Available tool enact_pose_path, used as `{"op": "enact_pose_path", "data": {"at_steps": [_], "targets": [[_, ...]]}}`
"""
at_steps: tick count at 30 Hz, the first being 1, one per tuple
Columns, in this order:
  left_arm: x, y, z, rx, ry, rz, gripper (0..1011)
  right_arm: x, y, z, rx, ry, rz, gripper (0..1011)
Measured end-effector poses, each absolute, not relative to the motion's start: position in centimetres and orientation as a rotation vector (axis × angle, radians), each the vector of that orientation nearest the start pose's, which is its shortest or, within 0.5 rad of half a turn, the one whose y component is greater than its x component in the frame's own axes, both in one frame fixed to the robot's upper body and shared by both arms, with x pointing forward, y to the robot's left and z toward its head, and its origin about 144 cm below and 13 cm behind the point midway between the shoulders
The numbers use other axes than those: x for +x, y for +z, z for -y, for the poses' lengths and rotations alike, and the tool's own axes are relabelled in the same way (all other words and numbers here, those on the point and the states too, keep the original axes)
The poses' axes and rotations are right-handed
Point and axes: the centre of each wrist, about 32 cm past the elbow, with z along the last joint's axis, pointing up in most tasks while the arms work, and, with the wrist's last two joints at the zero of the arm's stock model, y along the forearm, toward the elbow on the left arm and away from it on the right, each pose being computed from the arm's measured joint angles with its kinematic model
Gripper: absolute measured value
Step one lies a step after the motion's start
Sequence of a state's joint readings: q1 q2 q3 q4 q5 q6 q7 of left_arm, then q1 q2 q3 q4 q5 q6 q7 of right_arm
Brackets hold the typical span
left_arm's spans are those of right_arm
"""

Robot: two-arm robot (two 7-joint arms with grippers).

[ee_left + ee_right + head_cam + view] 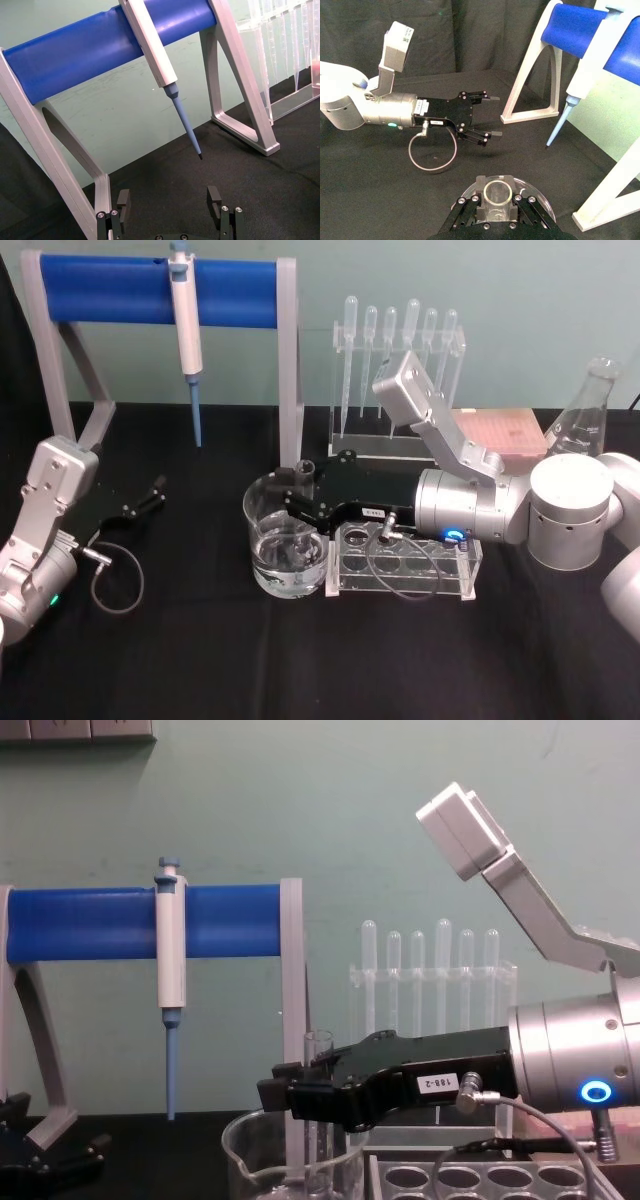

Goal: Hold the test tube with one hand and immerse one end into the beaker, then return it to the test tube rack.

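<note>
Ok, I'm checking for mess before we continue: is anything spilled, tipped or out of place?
Nothing stands out. The right tool holds the test tube upright inside the beaker, the water is contained, the test tube rack sits square beside it, and the left tool is parked open, far left.

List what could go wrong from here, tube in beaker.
1. The right pincer grips the test tube upright inside the beaker, which holds liquid. Moving sideways before lifting clear could knock the rim and tip it.
2. The test tube rack sits right beside the beaker, and the wrist cable loops over its holes; it might snag on the return.
3. Smooth wet glass may slip in the pincer.
The left pincer idles open, far left.
</note>
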State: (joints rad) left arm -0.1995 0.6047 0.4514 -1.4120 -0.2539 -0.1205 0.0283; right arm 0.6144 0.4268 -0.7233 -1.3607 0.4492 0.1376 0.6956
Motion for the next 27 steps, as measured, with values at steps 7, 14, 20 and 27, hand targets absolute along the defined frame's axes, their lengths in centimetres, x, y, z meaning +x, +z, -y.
{"op": "enact_pose_path", "data": {"at_steps": [7, 14, 20, 27], "targets": [[48.86, 113.98, -30.97, 0.304, 1.248, 0.285, 1000, 56.92, 123.49, 18.63, -0.241, -0.368, 0.087, 221], [48.86, 113.98, -30.97, 0.304, 1.248, 0.285, 1000, 56.92, 123.49, 18.63, -0.241, -0.368, 0.087, 221], [48.86, 113.98, -30.96, 0.304, 1.248, 0.285, 1000, 56.92, 123.49, 18.63, -0.241, -0.368, 0.087, 221], [48.86, 113.98, -30.97, 0.304, 1.248, 0.285, 1000, 56.92, 123.49, 18.63, -0.241, -0.368, 0.087, 221]]}}
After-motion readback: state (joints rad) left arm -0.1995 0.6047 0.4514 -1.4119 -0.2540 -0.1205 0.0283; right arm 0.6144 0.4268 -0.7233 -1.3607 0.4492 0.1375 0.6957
